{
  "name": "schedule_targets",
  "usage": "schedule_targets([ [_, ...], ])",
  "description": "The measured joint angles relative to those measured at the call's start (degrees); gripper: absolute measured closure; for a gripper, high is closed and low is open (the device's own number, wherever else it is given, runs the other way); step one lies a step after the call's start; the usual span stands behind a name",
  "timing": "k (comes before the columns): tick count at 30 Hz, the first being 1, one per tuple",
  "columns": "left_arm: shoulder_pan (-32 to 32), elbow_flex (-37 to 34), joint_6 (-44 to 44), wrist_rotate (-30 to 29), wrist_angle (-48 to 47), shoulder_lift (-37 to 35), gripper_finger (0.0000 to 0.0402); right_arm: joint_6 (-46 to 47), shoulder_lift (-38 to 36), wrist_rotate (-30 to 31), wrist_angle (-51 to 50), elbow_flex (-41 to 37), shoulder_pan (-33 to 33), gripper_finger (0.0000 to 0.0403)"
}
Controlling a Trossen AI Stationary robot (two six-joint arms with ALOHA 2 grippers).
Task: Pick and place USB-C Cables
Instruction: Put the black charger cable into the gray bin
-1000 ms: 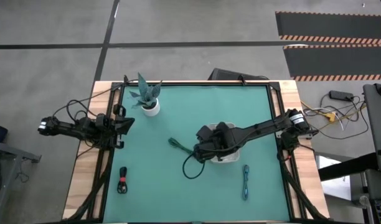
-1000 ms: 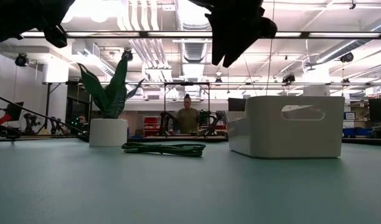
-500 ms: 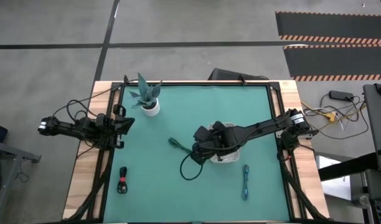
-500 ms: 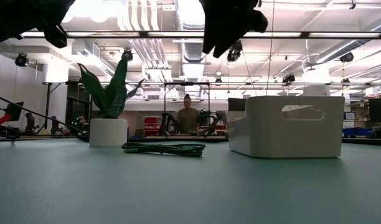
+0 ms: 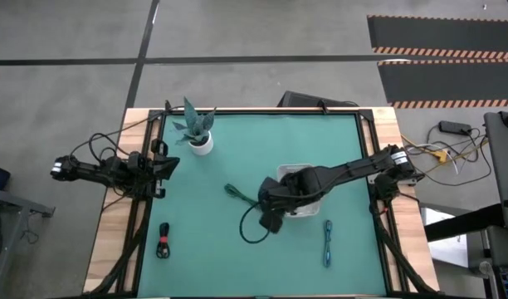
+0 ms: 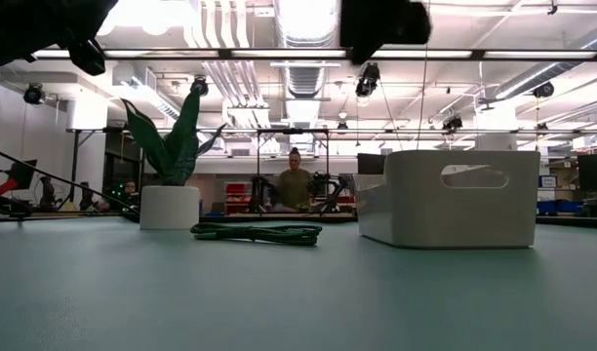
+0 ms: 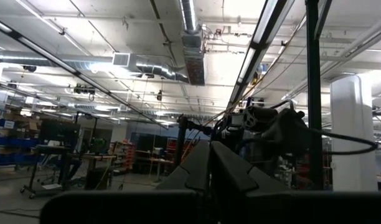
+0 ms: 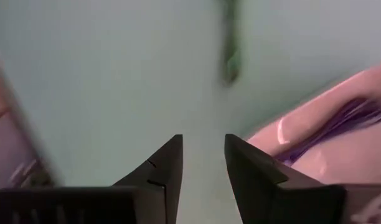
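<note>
The dark green cable (image 5: 236, 195) lies on the green mat left of the white tray (image 5: 306, 208); it also shows in the low view (image 6: 258, 232). A dark navy cable (image 8: 343, 121) lies inside the tray (image 8: 315, 146). The black-and-red cable (image 5: 163, 241) lies near the front left. The teal cable (image 5: 328, 242) lies in front of the tray. My right gripper (image 8: 203, 155) is open and empty, above the mat between the tray and the green cable (image 8: 231, 59). My left gripper (image 7: 210, 163) is shut and empty at the table's left edge.
A potted plant (image 5: 197, 133) in a white pot stands at the far left of the mat. A loop of the right arm's own black wire (image 5: 252, 226) hangs over the mat. A person (image 6: 295, 185) sits beyond the table's far edge.
My right gripper has gone from over the tray toward the table's near edge and has risen, so that its fingers show higher in the low view. The cables and the tray have kept still.
</note>
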Motion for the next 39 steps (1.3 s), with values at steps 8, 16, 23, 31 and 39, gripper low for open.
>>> schedule_targets([
  [8,0.0,0.0,-0.1,0.0,0.0,0.0,0.0402,5.3,-0.4,-8.6,-0.2,-0.3,3.8,0.0335],
  [16,0.0,0.0,-0.1,0.0,0.2,0.0,0.0402,6.9,-0.4,-9.8,-6.3,-0.4,8.0,0.0379],
  [23,0.0,0.0,-0.1,0.0,0.1,0.0,0.0402,10.4,-0.4,-9.1,-6.5,-3.3,11.3,0.0394],
  [31,0.0,0.0,-0.1,0.0,0.1,0.0,0.0402,8.0,-2.1,-8.5,1.5,-11.9,13.4,0.0394],
  [39,0.0,0.0,-6.8,0.0,0.0,1.0,0.0402,-6.2,-5.6,2.7,2.4,-16.4,12.7,0.0394],
])
